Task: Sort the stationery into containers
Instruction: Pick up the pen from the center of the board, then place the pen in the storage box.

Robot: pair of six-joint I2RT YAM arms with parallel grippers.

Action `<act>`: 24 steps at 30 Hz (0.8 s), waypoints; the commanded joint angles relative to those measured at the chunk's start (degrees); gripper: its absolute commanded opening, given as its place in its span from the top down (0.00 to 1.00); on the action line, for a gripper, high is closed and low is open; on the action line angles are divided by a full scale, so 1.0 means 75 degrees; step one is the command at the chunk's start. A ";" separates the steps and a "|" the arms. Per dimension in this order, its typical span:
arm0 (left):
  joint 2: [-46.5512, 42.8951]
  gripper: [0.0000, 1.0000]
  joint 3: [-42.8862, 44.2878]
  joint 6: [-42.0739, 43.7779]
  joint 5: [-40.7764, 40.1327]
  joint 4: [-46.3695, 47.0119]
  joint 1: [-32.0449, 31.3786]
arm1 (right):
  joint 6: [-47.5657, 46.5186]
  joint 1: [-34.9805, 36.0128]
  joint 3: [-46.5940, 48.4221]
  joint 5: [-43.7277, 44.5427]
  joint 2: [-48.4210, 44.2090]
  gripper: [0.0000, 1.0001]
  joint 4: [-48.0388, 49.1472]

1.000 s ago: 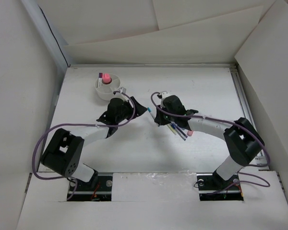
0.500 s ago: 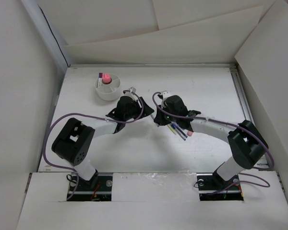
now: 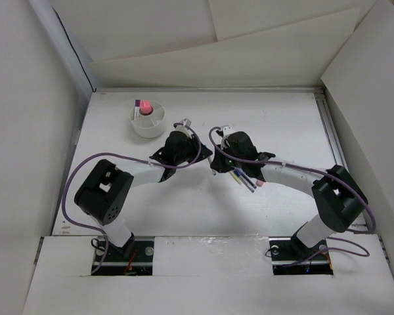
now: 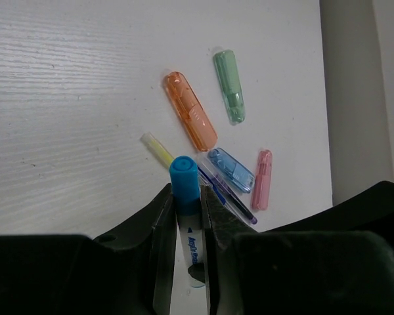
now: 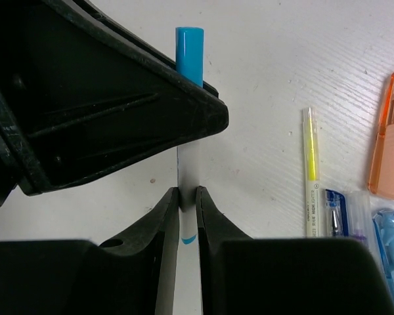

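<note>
Left gripper (image 4: 186, 197) was clamped tight on a blue-capped pen (image 4: 184, 172) just under the cap, at the bottom middle of its wrist view. The barrel below showed between the fingers, and its print was only partly readable. Right gripper (image 5: 187, 191) was pinched shut on the same pen's white barrel, low in its own frame. The left gripper's black body filled the upper left there and hid the pen's middle, so only the cap showed above it. From above, both sets of fingers were hidden under the wrists.

Up and right of the left gripper lay a yellow pen (image 4: 157, 148) nearest, then an orange stick (image 4: 190, 110), a green stick (image 4: 229, 86), a blue stick (image 4: 230, 169) and a pink stick (image 4: 262, 178), all apart from it. The cup (image 3: 136, 125), a glue stick (image 3: 144, 110) inside, stood upper left in the top view, well apart.
</note>
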 commanded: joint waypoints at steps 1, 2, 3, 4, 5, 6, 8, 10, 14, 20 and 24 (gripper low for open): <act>-0.0239 0.94 0.0198 0.0142 -0.0382 -0.0093 0.0051 | -0.0071 0.0061 0.0006 -0.0130 -0.0336 0.85 0.0400; -0.0320 0.94 0.0198 0.0235 -0.0383 -0.0094 0.0051 | -0.0071 0.0061 0.0006 -0.0130 -0.0429 0.80 0.0400; -0.0321 0.95 0.0268 0.0236 -0.0545 -0.0233 0.0051 | -0.0071 0.0061 -0.0063 -0.0130 -0.0430 0.75 0.0400; -0.0414 0.95 0.0338 0.0306 -0.0663 -0.0408 0.0051 | -0.0071 0.0061 -0.0064 -0.0061 -0.0511 0.64 0.0400; -0.0415 0.96 0.0339 0.0399 -0.0745 -0.0480 0.0051 | -0.0071 0.0061 -0.0064 -0.0060 -0.0605 0.59 0.0400; -0.0508 0.96 0.0339 0.0400 -0.0815 -0.0480 0.0051 | -0.0071 0.0061 -0.0064 -0.0060 -0.0606 0.56 0.0400; -0.0684 0.96 0.0339 0.0400 -0.0816 -0.0562 0.0354 | -0.0071 0.0061 -0.0146 -0.0060 -0.0851 0.51 0.0400; -0.0952 0.96 0.0431 0.0482 -0.1142 -0.0667 0.0507 | -0.0071 0.0061 -0.0216 0.0092 -0.1004 0.50 0.0469; -0.1492 0.96 0.1028 0.0938 -0.2208 -0.1253 0.0671 | -0.0071 0.0061 -0.0438 0.0233 -0.1426 0.50 0.0540; -0.1821 0.95 0.1756 0.1127 -0.3030 -0.1675 0.1337 | 0.0069 0.0061 -0.0509 0.0478 -0.1567 0.49 0.0540; -0.1996 0.95 0.1932 0.1127 -0.3429 -0.1676 0.1876 | 0.0070 0.0061 -0.0509 0.0479 -0.1742 0.49 0.0540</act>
